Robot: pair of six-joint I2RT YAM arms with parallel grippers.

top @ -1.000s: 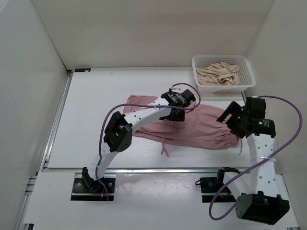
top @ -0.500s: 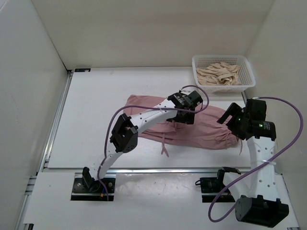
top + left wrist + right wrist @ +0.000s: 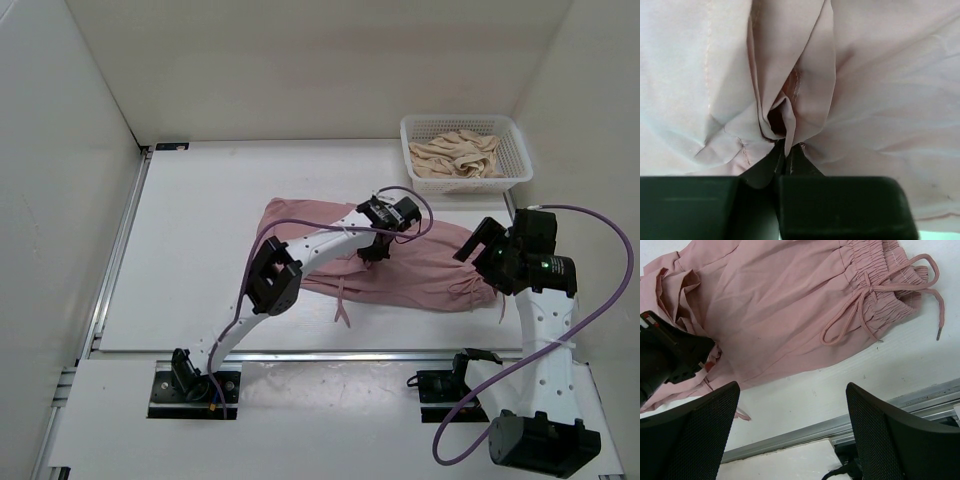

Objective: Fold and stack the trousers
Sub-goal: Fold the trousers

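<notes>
Top view, the trousers (image 3: pixel 440 272): lay lengthwise, left to right, across the middle of the table (image 3: pixel 200 250), gathered waist end to the right, leg end already folded back towards the middle.
Top view, left gripper (image 3: pixel 375 243): sat down on the cloth about mid-length. Over the last second the arm's elbow had swung right and the wrist had edged right with it.
Top view, right gripper (image 3: pixel 482 243): hung over the right end of the garment, hardly shifted in that second.
Top view, basket (image 3: pixel 406 150): far right corner, holding beige cloths (image 3: pixel 455 152), apart from the trousers.
Left wrist view, left gripper (image 3: pixel 786 150): fingertips pressed together on a raised pleat of pink cloth, which bunched up away from them.
Right wrist view, right gripper (image 3: pixel 792 405): fingers spread wide, nothing between them, only cloth edge and bare table below.
Right wrist view, waistband (image 3: pixel 880 285): flat on the table, drawstring (image 3: pixel 860 315) trailing loose towards the near side.
My reading: the left pinch looked secure. I judged one fold already made, with the right side still needing a hold.
</notes>
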